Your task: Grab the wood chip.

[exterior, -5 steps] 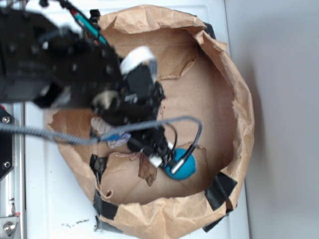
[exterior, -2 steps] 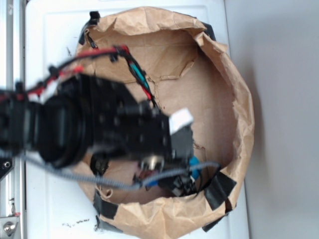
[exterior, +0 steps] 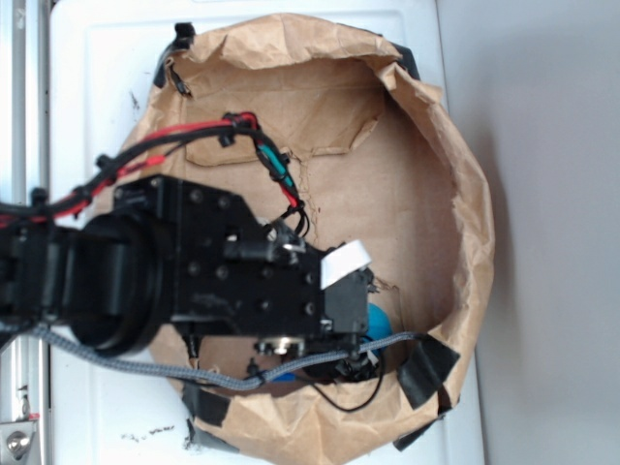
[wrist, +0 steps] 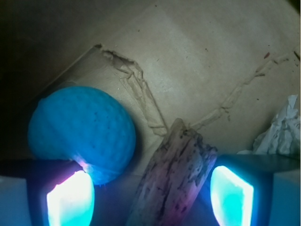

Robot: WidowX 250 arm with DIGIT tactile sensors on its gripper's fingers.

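Observation:
In the wrist view the wood chip [wrist: 176, 174], a rough streaked brown piece, lies lengthwise on the paper floor between my fingers. My gripper [wrist: 150, 200] is open. The right pad [wrist: 233, 195] stands close beside the chip. The left pad [wrist: 70, 200] stands apart from it, under the edge of the blue ball [wrist: 82, 129]. In the exterior view the arm [exterior: 194, 281] covers the chip, and only a sliver of the blue ball [exterior: 380, 318] shows beside the wrist.
A crumpled whitish paper wad [wrist: 282, 132] lies to the right of the gripper. The brown paper bag's raised rim [exterior: 475, 213] rings the work area, with black tape [exterior: 426, 368] at its lower right. Torn paper ridges [wrist: 141, 99] cross the floor.
The arm has swung from the bag's upper left down to its lower middle and now sits over the ball and the chip, hiding the chip in the exterior view.

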